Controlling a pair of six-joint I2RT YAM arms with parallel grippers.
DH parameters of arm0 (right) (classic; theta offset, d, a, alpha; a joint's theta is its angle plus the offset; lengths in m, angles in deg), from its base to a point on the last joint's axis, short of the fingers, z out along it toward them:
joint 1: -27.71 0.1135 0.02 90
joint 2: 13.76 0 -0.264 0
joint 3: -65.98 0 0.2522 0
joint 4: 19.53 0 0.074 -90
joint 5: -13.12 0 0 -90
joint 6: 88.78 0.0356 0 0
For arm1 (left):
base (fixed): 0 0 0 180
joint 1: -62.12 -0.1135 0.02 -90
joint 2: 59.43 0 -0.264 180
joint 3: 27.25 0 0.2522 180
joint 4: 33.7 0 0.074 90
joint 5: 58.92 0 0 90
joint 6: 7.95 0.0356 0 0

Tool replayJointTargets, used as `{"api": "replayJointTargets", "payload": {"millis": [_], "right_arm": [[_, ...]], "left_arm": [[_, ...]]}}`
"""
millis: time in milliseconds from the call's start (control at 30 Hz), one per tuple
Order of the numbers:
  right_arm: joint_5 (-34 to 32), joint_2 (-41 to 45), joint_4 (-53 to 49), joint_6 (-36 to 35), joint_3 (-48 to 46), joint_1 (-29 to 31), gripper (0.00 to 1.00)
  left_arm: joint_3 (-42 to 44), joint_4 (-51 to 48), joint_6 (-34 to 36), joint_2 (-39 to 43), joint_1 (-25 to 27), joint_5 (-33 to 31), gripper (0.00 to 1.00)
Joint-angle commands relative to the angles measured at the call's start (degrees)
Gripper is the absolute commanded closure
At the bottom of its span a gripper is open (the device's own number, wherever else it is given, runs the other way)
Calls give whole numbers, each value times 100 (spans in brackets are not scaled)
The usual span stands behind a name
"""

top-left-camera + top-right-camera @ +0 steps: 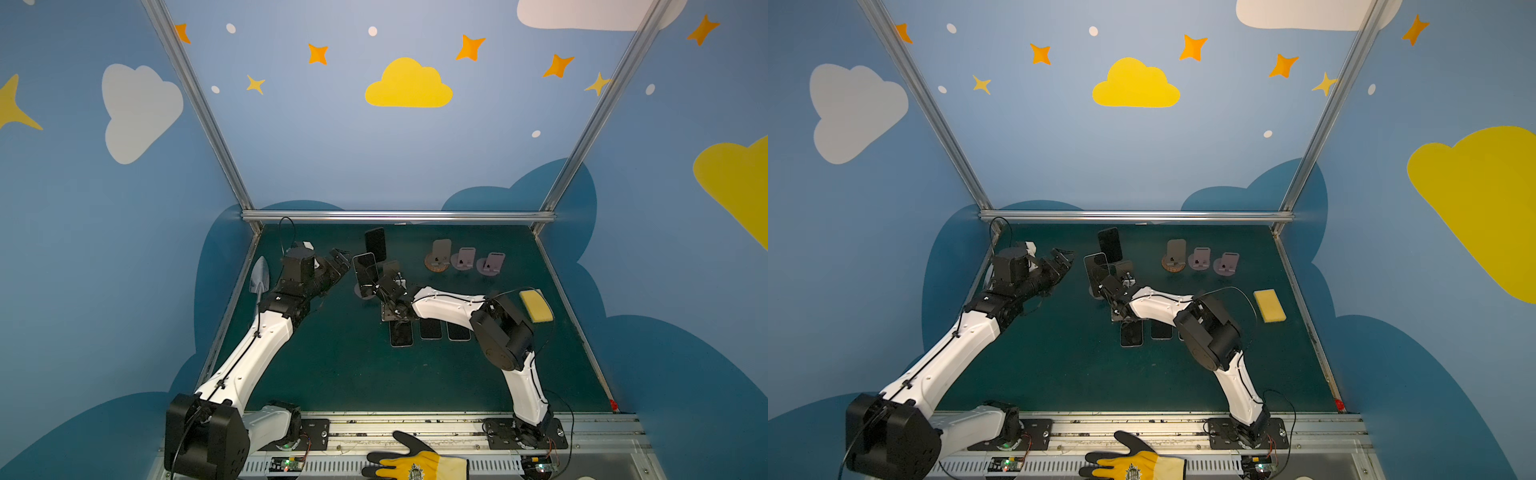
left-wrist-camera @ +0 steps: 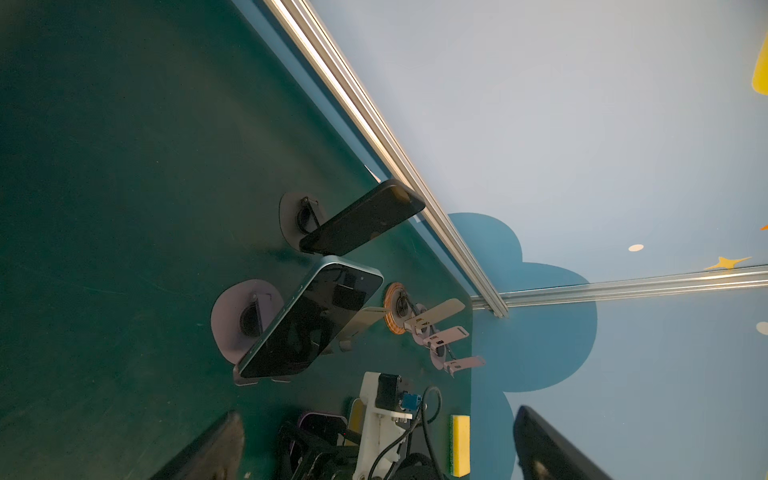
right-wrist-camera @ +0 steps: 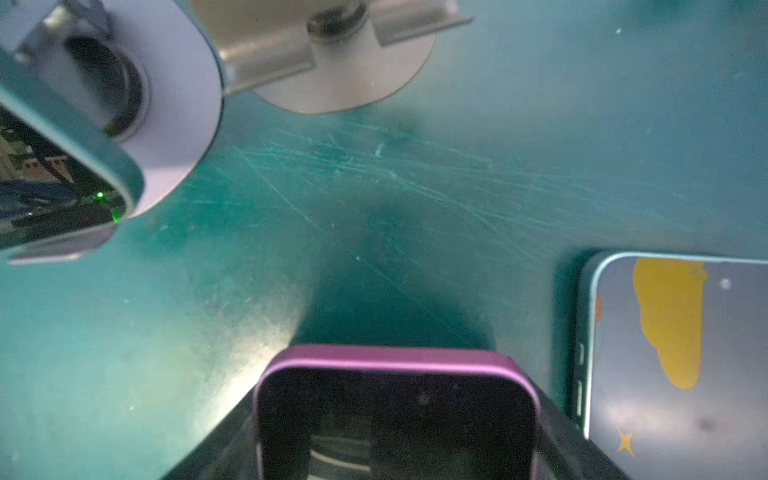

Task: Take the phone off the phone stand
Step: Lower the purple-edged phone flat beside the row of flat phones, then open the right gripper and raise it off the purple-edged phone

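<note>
On stands (image 2: 232, 316): black phone (image 2: 361, 218), teal phone (image 2: 309, 320) yet to lift.
Right gripper (image 3: 397, 419) flanks purple phone (image 3: 395, 399), grip unclear; left gripper (image 1: 343, 259) spread, empty.

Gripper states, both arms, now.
Left gripper: open, empty.
Right gripper: closed on the purple phone.

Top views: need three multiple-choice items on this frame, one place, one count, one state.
1. Where is the sponge? A) mat, right side B) on a stand C) in the left gripper
2. How many phones on stands? A) none B) two C) five
3. The left gripper is: A) shut on a phone B) shut on the sponge C) open, empty
Key: 1A, it lies near the mat's right edge; 2B, one black, one teal; 3C, jaws spread, nothing between.
</note>
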Motion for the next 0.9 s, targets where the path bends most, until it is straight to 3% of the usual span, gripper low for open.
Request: {"api": "replayJointTargets", "payload": {"millis": [0, 400, 500, 733, 867], "right_arm": [[-237, -246, -137, 28, -17, -52, 23], [-316, -33, -488, -68, 263, -61, 21], [-329, 259, -574, -87, 262, -61, 15], [-109, 1064, -252, -605, 190, -79, 12], [-488, 1408, 239, -1162, 70, -126, 11]], "left_arm": [[-71, 7, -2, 26, -23, -48, 0], [-18, 80, -12, 125, -32, -110, 0], [-14, 88, -9, 108, -41, -95, 0], [-14, 136, -1, 43, -125, 5, 0], [-10, 140, -29, 32, -255, 5, 0]]}}
